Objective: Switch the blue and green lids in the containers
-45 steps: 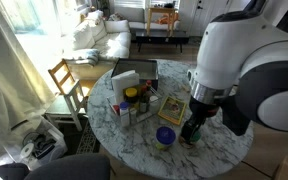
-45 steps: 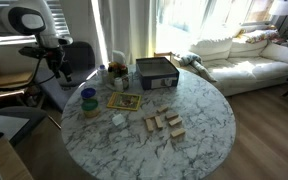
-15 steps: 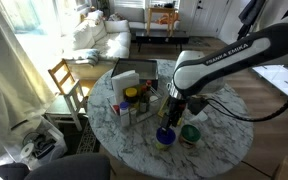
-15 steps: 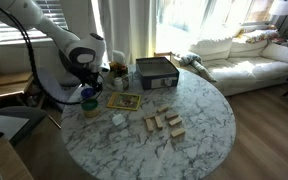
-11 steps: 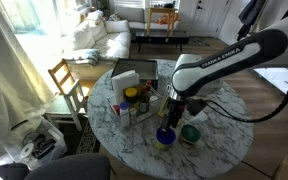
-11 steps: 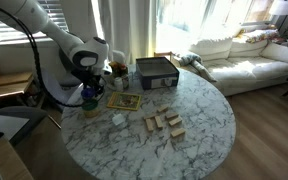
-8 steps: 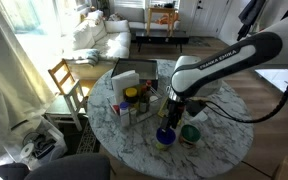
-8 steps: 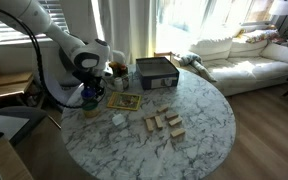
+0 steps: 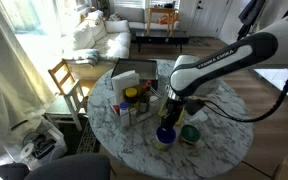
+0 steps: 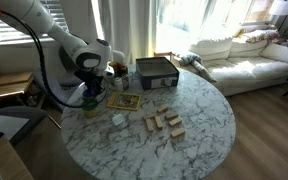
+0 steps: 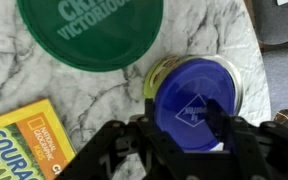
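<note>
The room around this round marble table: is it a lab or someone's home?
Probably a home living room: a white cushioned sofa by sunlit windows, a wooden chair, a round marble table with household clutter.

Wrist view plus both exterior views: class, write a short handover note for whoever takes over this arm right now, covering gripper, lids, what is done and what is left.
Gripper: closing on the blue lid, fingers at its edges.
Blue lid sits on its yellowish container; green lid sits right beside it on its own container. The container under the green lid can be seen in the exterior views.
Done: gripper positioned over the blue lid; neither lid lifted.
Left: probably grasp and lift off the blue lid, take the green one, swap them.
</note>
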You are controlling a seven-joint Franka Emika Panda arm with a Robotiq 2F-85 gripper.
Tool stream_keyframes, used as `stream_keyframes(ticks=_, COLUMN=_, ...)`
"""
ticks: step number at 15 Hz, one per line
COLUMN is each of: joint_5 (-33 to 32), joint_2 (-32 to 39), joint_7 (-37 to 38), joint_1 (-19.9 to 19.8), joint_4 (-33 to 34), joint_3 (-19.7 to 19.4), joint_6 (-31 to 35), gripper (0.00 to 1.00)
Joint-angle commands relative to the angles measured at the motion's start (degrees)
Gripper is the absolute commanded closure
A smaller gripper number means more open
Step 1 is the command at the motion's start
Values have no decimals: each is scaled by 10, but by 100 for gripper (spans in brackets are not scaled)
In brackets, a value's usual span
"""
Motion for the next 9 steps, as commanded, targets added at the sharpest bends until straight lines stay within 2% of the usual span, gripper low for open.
stream_keyframes(ticks=1, joint_5=1, joint_2=6, joint_7=-5, joint_1=-10, joint_4=7, joint_3=7, joint_6=4, gripper=77)
stream_keyframes(ticks=4, joint_5=-2, joint_2=-1, joint_7=-3, joint_1=-11, joint_4=9, joint_3=5, joint_6=4, gripper=98)
stream_keyframes(ticks=9, joint_5=6, joint_2=-15, joint_7=-8, joint_1=-17, joint_4=6, joint_3=6, joint_6=2, gripper=99)
